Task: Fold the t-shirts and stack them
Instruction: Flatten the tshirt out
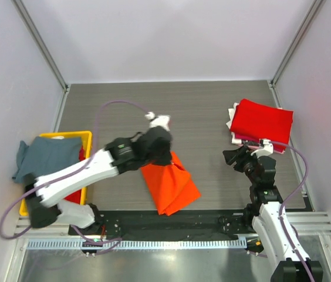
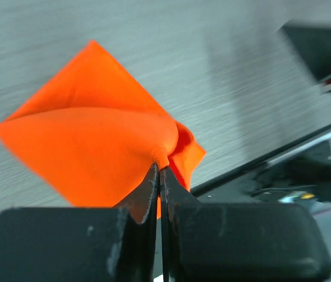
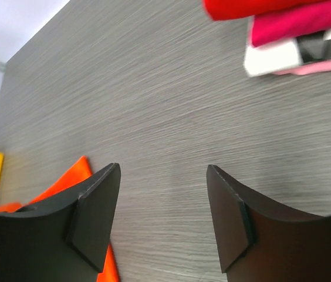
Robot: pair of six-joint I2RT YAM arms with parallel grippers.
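The bright orange t-shirt (image 1: pixel 169 183) lies partly folded on the table near the front middle. My left gripper (image 1: pixel 164 154) is shut on a pinch of the orange cloth (image 2: pixel 95 129) and lifts that part off the table. A stack of folded shirts with a deep red t-shirt (image 1: pixel 262 121) on top lies at the right; pink and white shirts (image 3: pixel 283 53) show under it. A grey-blue t-shirt (image 1: pixel 45 155) drapes over the yellow bin. My right gripper (image 1: pixel 231 157) is open and empty, just in front of the stack, above bare table (image 3: pixel 165 117).
The yellow plastic bin (image 1: pixel 85 136) stands at the left edge of the table. White walls close the table on three sides. A black rail (image 1: pixel 171 220) runs along the near edge.
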